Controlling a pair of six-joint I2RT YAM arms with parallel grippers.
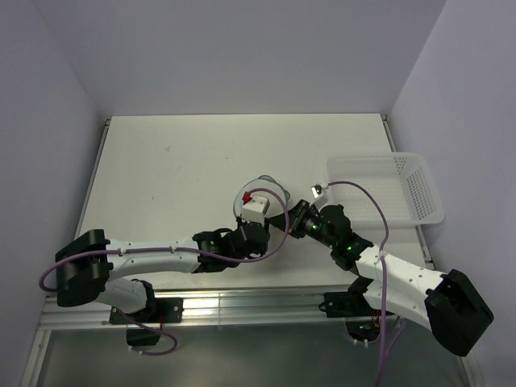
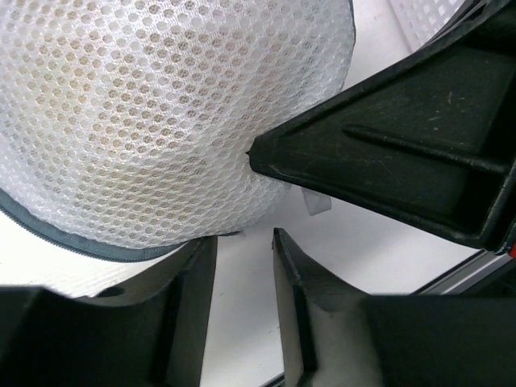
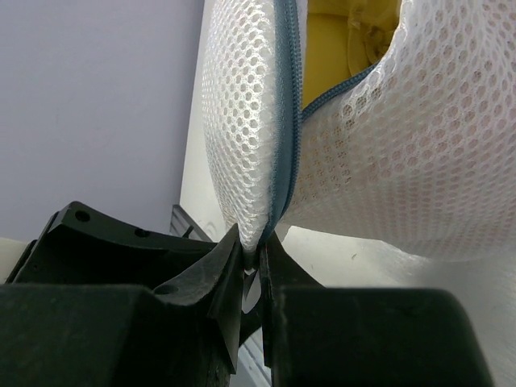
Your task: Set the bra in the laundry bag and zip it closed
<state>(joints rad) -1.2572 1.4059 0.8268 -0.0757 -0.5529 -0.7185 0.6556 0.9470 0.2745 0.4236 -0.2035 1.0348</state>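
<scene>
My right gripper (image 3: 256, 258) is pinched tight on the laundry bag (image 3: 403, 161) at the low end of its zip (image 3: 287, 113); the zip gapes above, showing the yellow bra (image 3: 355, 36) inside; my left gripper (image 2: 242, 278) has its 2 fingers parted, gripping nothing, just below the dome; the bag is held up above the table (image 1: 177, 161), near the basket (image 1: 387, 189).

White tubular arm links (image 1: 161, 256) join black boxy joint housings (image 1: 81, 270), trailed by purple cables (image 1: 387, 230). Small green lights (image 1: 348, 247) glow lower right. The left gripper (image 2: 242, 242) has matte black moulded fingers (image 2: 189, 314).
</scene>
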